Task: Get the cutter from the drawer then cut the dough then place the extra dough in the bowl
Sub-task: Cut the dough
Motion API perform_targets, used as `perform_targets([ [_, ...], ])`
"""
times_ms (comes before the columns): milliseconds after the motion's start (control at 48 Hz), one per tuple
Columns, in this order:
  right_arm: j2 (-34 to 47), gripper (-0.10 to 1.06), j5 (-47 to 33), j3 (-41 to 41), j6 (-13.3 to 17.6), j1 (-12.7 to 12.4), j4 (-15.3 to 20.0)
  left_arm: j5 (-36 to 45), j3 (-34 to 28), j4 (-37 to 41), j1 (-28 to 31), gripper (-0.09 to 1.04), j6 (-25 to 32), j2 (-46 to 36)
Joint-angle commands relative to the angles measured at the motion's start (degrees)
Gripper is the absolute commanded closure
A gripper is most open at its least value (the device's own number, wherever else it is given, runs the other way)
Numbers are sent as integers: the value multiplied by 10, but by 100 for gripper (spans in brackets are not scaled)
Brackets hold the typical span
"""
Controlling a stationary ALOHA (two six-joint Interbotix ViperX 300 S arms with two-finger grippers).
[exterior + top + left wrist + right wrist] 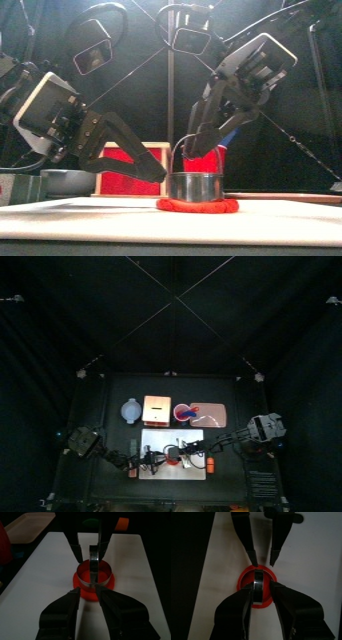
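Front view shows the white board [80, 212] on the worktop [120, 391], the right claw [259, 592] open at the handle of the cutter [195, 186] and the left claw [92, 593], slightly parted, at the left rim of the red dough [198, 206]. The cutter stands centred in the dough. I'd press it straight down and level, with the left claw pinning the rim.

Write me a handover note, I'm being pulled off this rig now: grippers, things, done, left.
Right gripper: open at the wire handle of the cutter, which stands on the dough on the white board.
Left gripper: open, tips at the dough's edge.
Bowl: behind the board, beside the wooden box.
Done: cutter fetched, set on the dough.
Left: finish the cut, put the extra dough in the bowl.
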Motion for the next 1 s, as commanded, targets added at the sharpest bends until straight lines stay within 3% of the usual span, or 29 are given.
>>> perform_targets([
  [21,-16,25,21,-21,1,0,-2,-5,-6,-1,3,31,1,-7],
  [333,-4,25,40,-34,1,4,-18,-4,-10,-1,4,37,5,-6],
  [479,1,25,41,-36,1,4,-25,3,-7,0,4,37,46,-23],
  [729,1,25,41,-38,1,5,-25,62,-18,-7,10,37,128,-42],
  [1000,2,25,41,-38,1,6,-25,142,-33,-11,42,37,137,-55],
])
